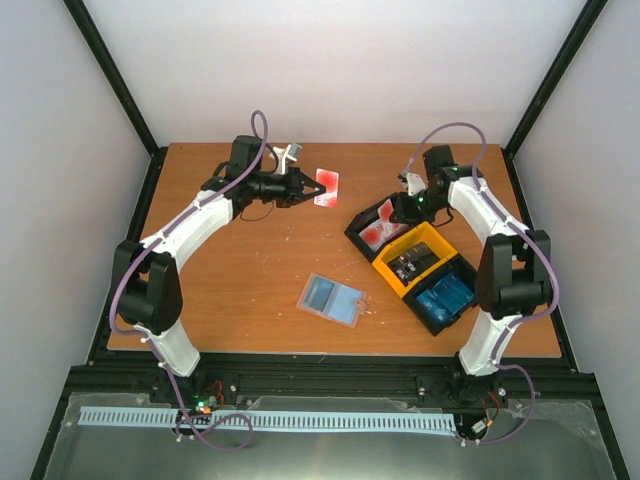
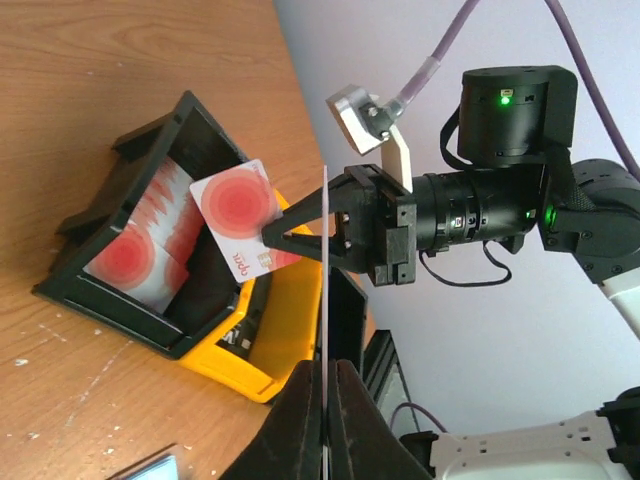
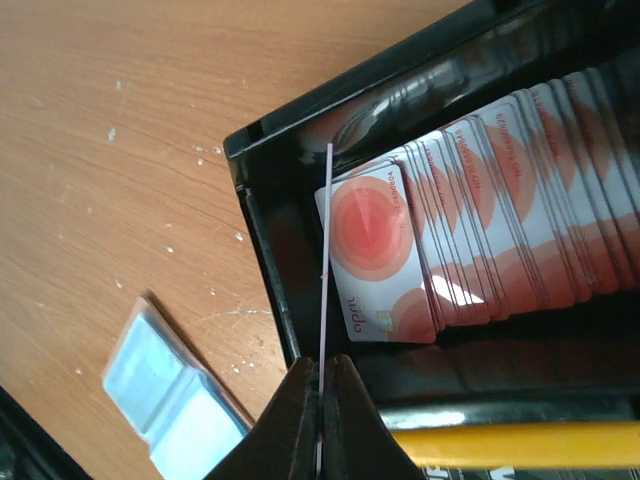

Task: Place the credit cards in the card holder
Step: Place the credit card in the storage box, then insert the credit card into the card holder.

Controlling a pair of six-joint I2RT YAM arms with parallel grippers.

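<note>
**Fig.** Left fingers (image 2: 312,415) are clenching the first credit card (image 1: 326,187) edge-on above the far desk (image 1: 230,290). Right fingers (image 3: 305,410) are pinching the second credit card (image 2: 235,205) over the tray (image 3: 250,200). The card holder (image 1: 335,298) is lying open between both arms, towards the bases, with its long axis slanting left-to-right. Neither arm is clearly nearer.

Open tabletop (image 1: 250,255) around card holder (image 1: 335,299); tray (image 1: 383,270) close on right.
</note>
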